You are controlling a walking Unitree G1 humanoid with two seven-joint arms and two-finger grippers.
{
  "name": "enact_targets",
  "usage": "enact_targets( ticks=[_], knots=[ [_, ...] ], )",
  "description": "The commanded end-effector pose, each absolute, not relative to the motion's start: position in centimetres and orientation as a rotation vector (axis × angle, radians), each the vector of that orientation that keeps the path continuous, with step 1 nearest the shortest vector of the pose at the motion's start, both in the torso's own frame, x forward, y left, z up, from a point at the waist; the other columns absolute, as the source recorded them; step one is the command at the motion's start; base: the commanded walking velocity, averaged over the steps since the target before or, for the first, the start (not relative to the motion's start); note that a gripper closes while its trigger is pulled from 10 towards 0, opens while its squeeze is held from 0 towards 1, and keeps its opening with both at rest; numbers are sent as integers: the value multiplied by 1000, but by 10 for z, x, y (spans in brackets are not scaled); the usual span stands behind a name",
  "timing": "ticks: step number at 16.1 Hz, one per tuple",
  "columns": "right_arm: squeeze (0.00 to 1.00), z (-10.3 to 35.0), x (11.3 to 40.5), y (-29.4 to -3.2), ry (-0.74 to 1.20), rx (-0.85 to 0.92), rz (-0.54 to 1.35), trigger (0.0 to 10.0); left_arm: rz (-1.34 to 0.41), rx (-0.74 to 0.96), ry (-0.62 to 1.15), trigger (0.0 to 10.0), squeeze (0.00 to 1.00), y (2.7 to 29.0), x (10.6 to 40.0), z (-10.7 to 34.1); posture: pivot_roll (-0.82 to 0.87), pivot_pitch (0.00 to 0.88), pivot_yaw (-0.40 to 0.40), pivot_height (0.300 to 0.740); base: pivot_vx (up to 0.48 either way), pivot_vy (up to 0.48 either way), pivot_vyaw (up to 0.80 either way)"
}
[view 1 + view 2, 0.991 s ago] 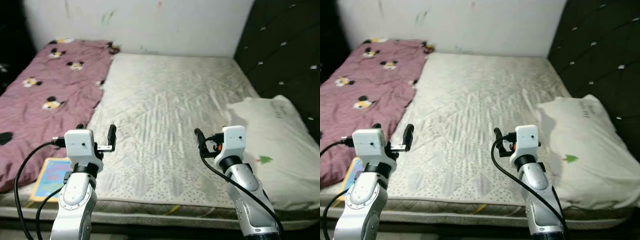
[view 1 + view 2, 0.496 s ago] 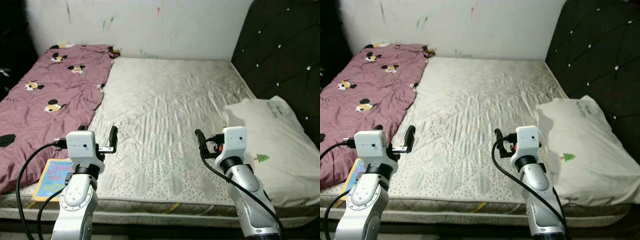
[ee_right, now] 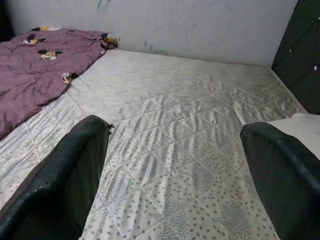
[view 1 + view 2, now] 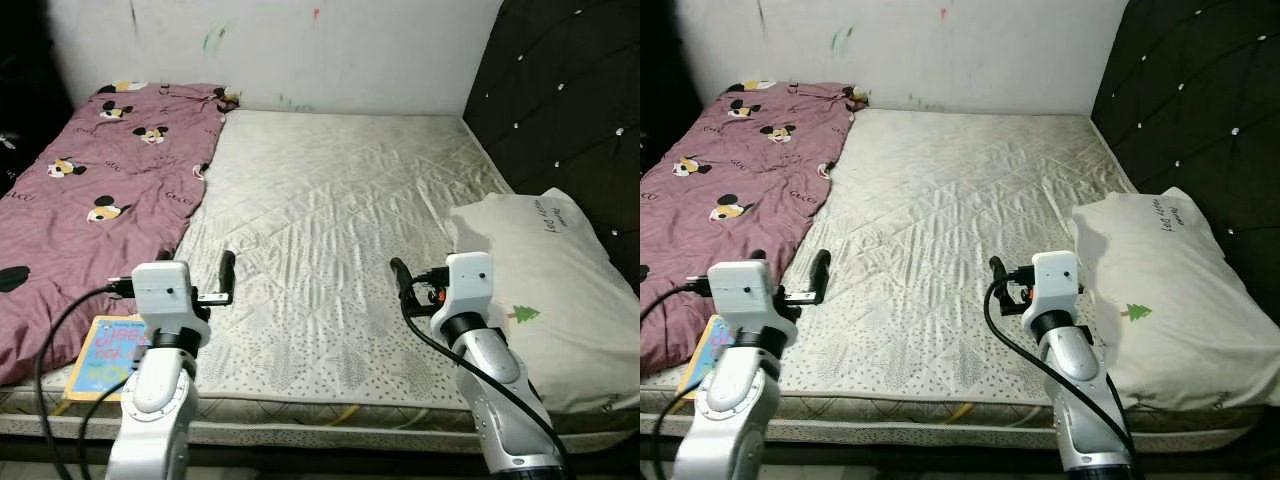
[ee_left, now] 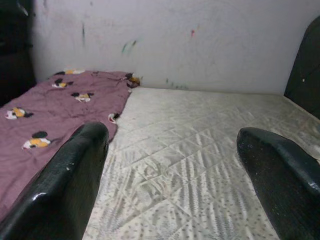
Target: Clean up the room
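A bare quilted mattress (image 4: pixel 330 190) lies before me. A purple blanket with cartoon mouse prints (image 4: pixel 90 170) covers its left side. A white pillow with a small green tree print (image 4: pixel 540 290) rests at the right edge. A colourful book (image 4: pixel 105 355) lies at the front left corner, partly on the blanket. My left gripper (image 4: pixel 195 268) hovers open over the mattress front, right of the book. My right gripper (image 4: pixel 420 275) hovers open just left of the pillow. Both wrist views look along spread fingers (image 5: pixel 65 185) (image 3: pixel 65 175) with nothing between them.
A dark tufted headboard (image 4: pixel 570 90) rises along the right side. A white wall with paint marks (image 4: pixel 300 50) closes the far end. The mattress front edge (image 4: pixel 330 405) runs just below my arms.
The head view has shifted slightly and sharpened, so the camera moved. Both arms keep the same pose, and the blanket, pillow and book lie where they were.
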State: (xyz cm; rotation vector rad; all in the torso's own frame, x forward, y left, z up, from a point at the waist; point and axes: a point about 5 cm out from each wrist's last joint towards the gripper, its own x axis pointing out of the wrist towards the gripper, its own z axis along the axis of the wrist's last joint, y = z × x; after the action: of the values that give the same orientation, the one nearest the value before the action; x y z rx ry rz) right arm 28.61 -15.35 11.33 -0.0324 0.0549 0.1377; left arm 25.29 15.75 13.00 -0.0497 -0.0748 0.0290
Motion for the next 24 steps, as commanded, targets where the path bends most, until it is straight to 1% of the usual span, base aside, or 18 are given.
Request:
enact_targets(
  ticks=[1, 4, 22, 24],
  knots=[
    [0, 113, 287, -152, 57, -31, 144, 10000, 44, -45, -67, 10000, 0, 161, 254, 129, -79, 0, -26, 740, 0, 469, 0],
    [0, 113, 287, -151, 54, -28, 146, 10000, 48, -42, -64, 10000, 0, 161, 253, 129, -77, 0, -26, 740, 0, 0, 0],
    [0, 113, 289, -151, 55, -31, 158, 10000, 69, -54, -65, 10000, 0, 164, 255, 129, -81, 0, -28, 740, 0, 478, 0],
    [0, 113, 289, -150, 54, -33, 162, 10000, 56, -45, -79, 10000, 0, 164, 254, 130, -81, 0, -27, 740, 0, 0, 0]
  ],
)
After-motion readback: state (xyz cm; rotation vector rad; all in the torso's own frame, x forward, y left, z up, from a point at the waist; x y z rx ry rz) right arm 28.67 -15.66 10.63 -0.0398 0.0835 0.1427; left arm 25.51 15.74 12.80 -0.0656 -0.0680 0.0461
